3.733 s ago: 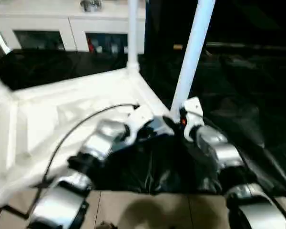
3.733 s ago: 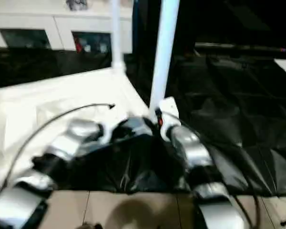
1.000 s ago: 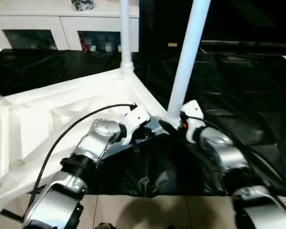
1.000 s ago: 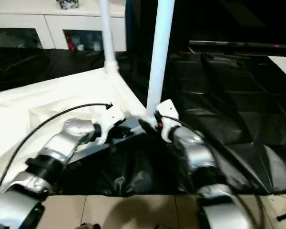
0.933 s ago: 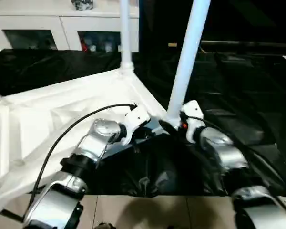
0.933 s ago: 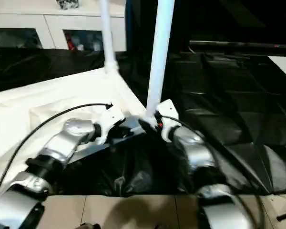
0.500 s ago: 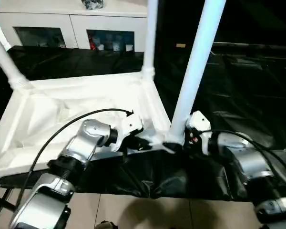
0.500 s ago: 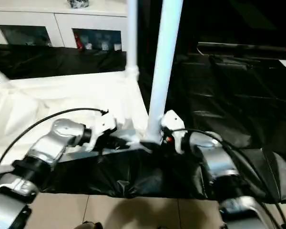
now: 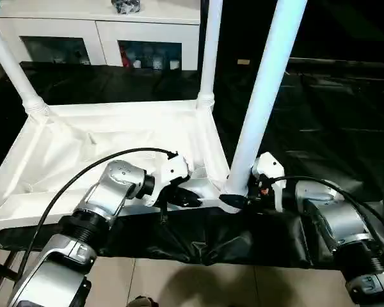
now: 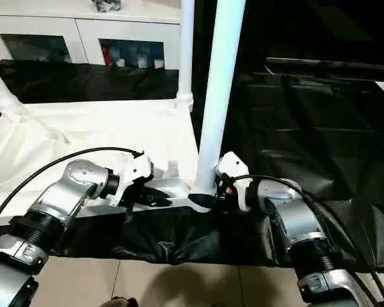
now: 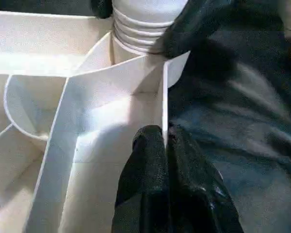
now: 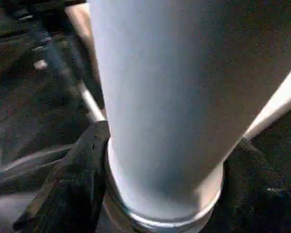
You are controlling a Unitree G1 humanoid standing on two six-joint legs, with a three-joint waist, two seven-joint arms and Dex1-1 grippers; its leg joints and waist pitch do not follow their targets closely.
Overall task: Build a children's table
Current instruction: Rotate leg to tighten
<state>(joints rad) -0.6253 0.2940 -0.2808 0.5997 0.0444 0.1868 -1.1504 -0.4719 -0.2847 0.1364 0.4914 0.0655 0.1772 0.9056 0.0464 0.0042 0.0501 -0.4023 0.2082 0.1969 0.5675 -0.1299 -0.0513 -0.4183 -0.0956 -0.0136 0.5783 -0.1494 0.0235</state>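
- The step in hand is judged to be the seating of a leg [image 9: 264,96] into the near corner socket of the upturned tabletop [image 9: 109,144], which lies ribbed side up on the black-covered work table [image 9: 345,121].
- 3 legs are seen standing upright from corners: the near one, 1 at the far corner [image 9: 209,51], and 1 at the far left corner [image 9: 9,61]. The 4th corner cannot be made out, so the task is judged well along but not finished.
- The left gripper [image 11: 166,141] is pinched nearly shut on a thin upright rib or rim of the tabletop, the white wall being caught between its 2 black fingers [image 11: 145,170]. The near socket lies just beyond the fingertips.
- The right gripper [image 12: 160,194] is set around the base of the near leg, with 1 black finger [image 12: 75,174] on each side of the tube, just above its flared end. The jaws stand fairly wide; whether the tube is truly clamped or merely bracketed cannot be told.
- In the head views the 2 grippers are seen close together at the near corner, the left on the tabletop's edge and the right at the leg's foot [image 10: 201,192].
- The next move is judged to call for the tabletop to be held steady by the left gripper while the leg is pressed or twisted home; a check for tilt would be wise, since the leg leans slightly.
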